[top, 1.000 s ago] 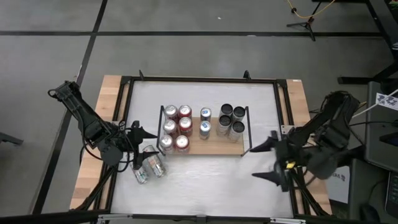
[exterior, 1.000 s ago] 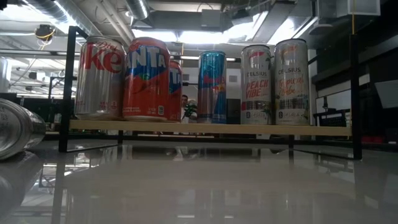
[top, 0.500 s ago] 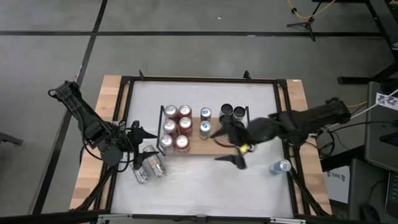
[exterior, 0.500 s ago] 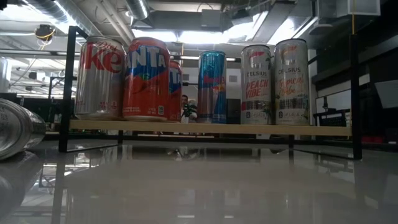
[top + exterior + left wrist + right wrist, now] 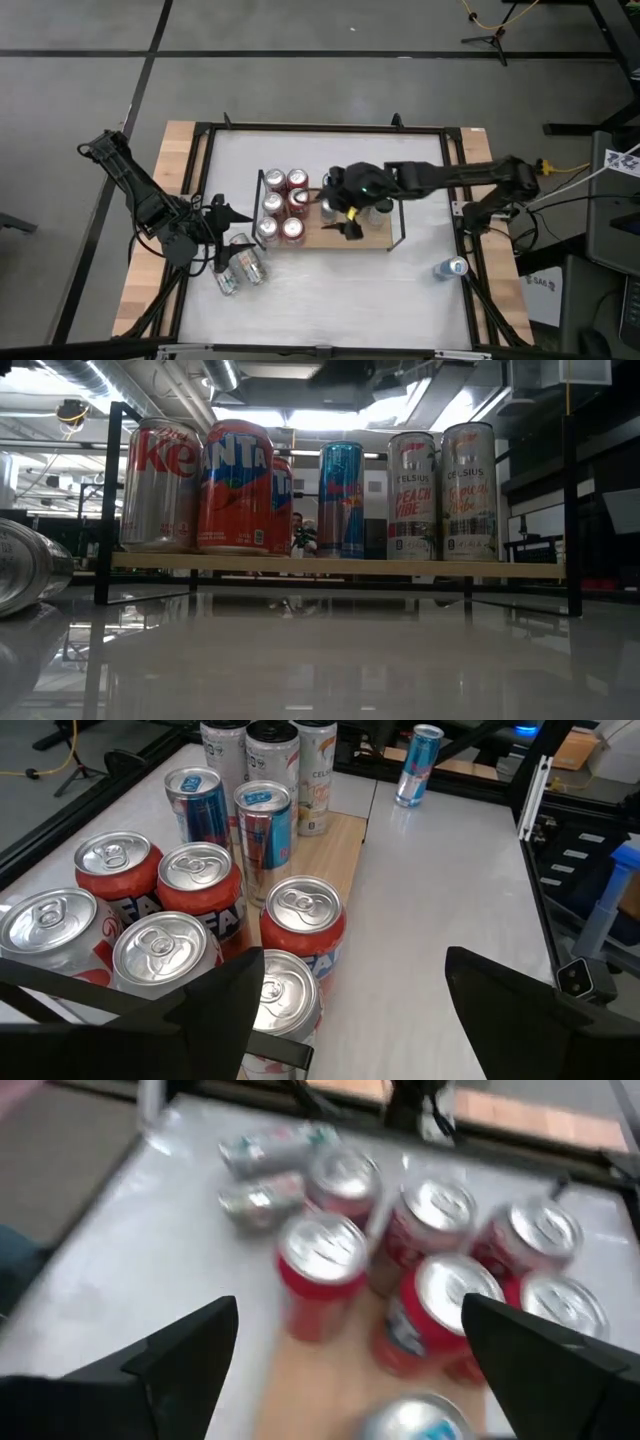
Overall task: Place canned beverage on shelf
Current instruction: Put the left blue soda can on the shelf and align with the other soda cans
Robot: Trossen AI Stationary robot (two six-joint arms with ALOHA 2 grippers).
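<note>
Can to place: blue can (image 5: 454,267) stands upright on the bench (image 5: 330,290) near its right edge, off the shelf (image 5: 345,236); it also shows far off in the left wrist view (image 5: 412,766).
Other loose cans: two silver cans (image 5: 238,266) lie on their sides on the bench, just beside the left tool (image 5: 218,236).
Right tool: right tool (image 5: 341,212) hangs over the middle of the shelf, fingers spread wide, holding nothing.
Left tool: open and empty, waiting at the shelf's left end.
Key relation: the blue can lies well apart from the right tool, back toward the right arm's base and nearer the bench's front edge; its long axis is vertical. The right arm is by far the nearer one, so, as I judge it, that arm must draw back and come at the can from the side.
Shelf load: red cans (image 5: 285,207) at left, blue cans (image 5: 329,196) in the middle, dark-topped cans (image 5: 373,194) at right.
Writing: low view reads "ANTA" on a red can (image 5: 234,488), "ke" on a silver can (image 5: 158,484), "CELSIUS" and "PEACH VIBE" on the white cans (image 5: 413,495).
</note>
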